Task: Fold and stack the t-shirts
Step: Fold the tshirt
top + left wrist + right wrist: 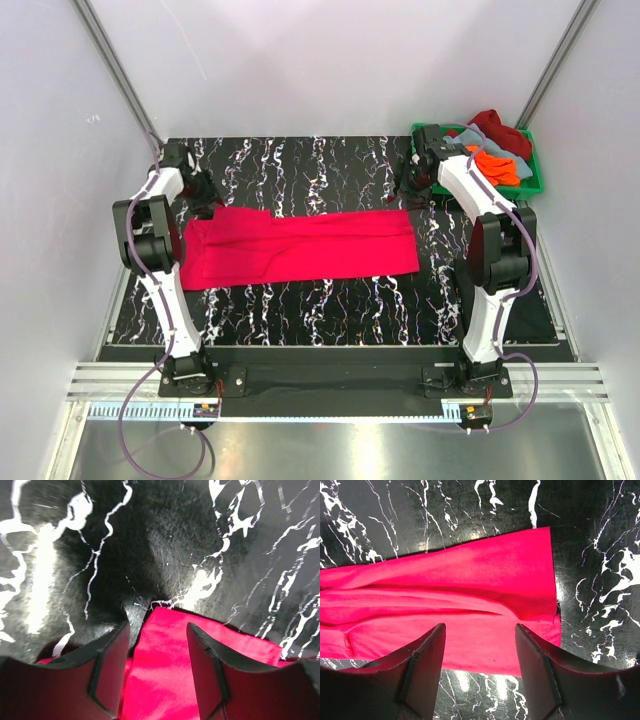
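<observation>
The bright pinkish-red t-shirt (300,248) lies flat on the black marbled table, folded lengthwise into a long band running left to right. My left gripper (205,193) is low at its far left corner; in the left wrist view (157,627) the jaws stand open with the shirt's corner (160,670) between them. My right gripper (410,190) is at the far right end; in the right wrist view (480,630) it is open and empty above the shirt's edge (460,580). Orange (497,165), dark red (498,130) and grey-blue (470,140) t-shirts lie in a heap at the back right.
A green plastic crate (541,170) at the back right corner holds the heap of shirts, close behind my right arm. The black white-veined tabletop (300,160) is bare behind and in front of the red shirt. White walls enclose the table.
</observation>
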